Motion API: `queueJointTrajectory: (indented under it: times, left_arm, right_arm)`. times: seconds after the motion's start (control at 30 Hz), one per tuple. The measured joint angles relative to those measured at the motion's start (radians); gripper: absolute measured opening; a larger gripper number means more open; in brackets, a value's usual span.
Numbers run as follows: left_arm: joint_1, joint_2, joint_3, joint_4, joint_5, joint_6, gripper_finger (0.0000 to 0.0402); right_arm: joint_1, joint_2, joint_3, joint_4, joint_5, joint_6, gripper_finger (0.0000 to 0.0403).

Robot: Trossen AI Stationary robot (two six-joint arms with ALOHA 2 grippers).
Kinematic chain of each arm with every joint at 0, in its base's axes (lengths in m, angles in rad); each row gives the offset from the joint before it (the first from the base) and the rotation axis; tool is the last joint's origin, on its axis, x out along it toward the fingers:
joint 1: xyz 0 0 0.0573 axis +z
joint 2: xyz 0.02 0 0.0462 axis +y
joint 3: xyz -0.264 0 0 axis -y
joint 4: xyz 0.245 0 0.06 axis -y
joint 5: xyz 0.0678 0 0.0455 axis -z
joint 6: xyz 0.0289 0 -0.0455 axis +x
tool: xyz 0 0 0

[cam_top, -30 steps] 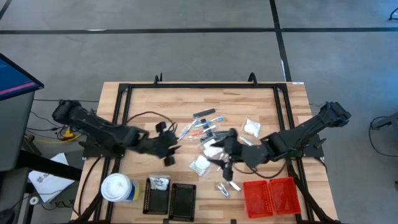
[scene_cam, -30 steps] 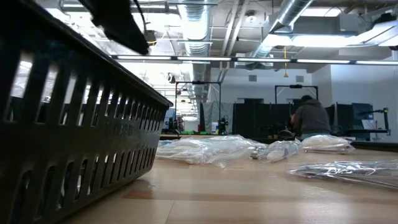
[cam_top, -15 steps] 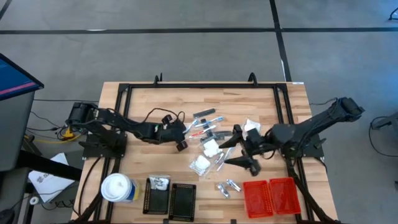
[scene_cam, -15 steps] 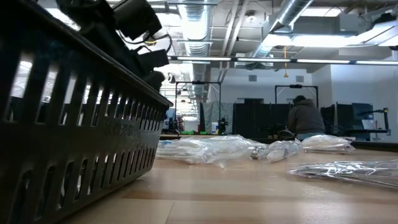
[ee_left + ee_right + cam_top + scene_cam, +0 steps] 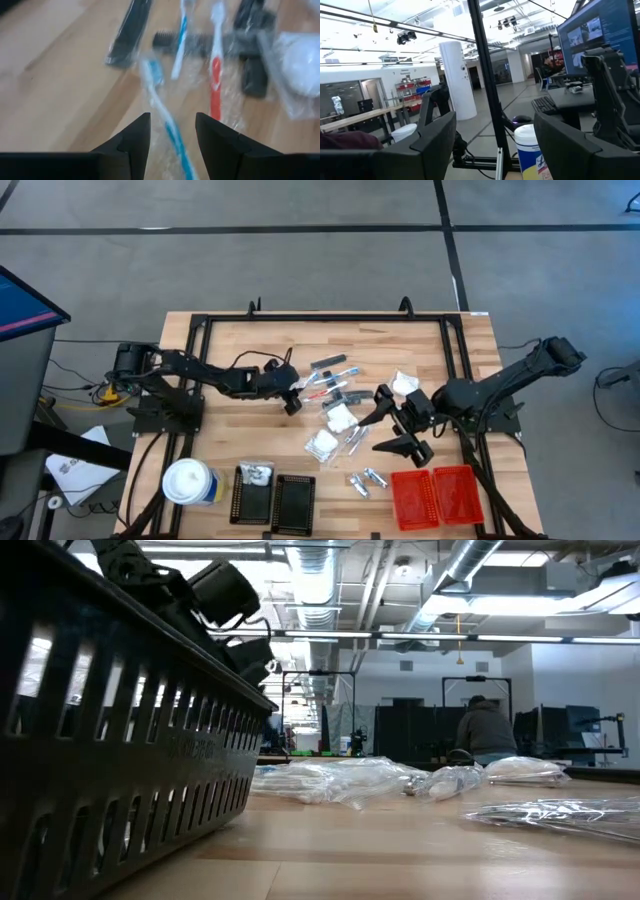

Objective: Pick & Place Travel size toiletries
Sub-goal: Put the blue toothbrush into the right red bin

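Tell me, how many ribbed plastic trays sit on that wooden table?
4: two black ribbed trays side by side at the near edge, two red ribbed trays side by side to their right.

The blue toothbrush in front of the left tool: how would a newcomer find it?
Start at the wooden table and go to the heap of wrapped toiletries at its middle. At the heap's left edge, under the open left tool, lies a clear-wrapped blue-and-white toothbrush. Its neighbour is red, and this one points between the fingers.

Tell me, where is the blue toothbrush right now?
In the left wrist view the blue toothbrush lies in clear wrap on the wooden table, straight ahead of the open left gripper, beside the red toothbrush.
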Motion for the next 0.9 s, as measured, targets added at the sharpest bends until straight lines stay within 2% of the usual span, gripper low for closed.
queueJointTrajectory:
  times: [0.17,0.5,0.63,0.73,0.87,0.9]
  left_arm:
    - [0.015,0.023,-0.009,0.014,0.042,-0.010,0.0150]
    - [0.038,0.197,0.040,0.060,0.058,-0.027,0.0150]
    - [0.041,0.225,0.064,0.057,0.063,-0.031,0.0145]
    - [0.041,0.221,0.065,0.056,0.064,-0.050,0.0114]
    - [0.042,0.207,0.065,0.048,0.073,-0.056,0.0025]
    - [0.042,0.197,0.063,0.039,0.075,-0.058,0.0018]
  right_arm:
    - [0.000,0.000,0.000,0.000,0.000,-0.001,0.0260]
    - [0.007,0.000,0.000,-0.001,0.000,-0.001,0.0260]
    - [0.006,0.000,0.000,-0.001,0.000,0.000,0.0260]
    - [0.006,0.000,0.000,-0.004,0.000,0.001,0.0260]
    - [0.006,0.000,0.000,-0.008,0.000,0.000,0.0260]
    - [0.006,0.000,0.000,-0.008,0.000,-0.001,0.0260]
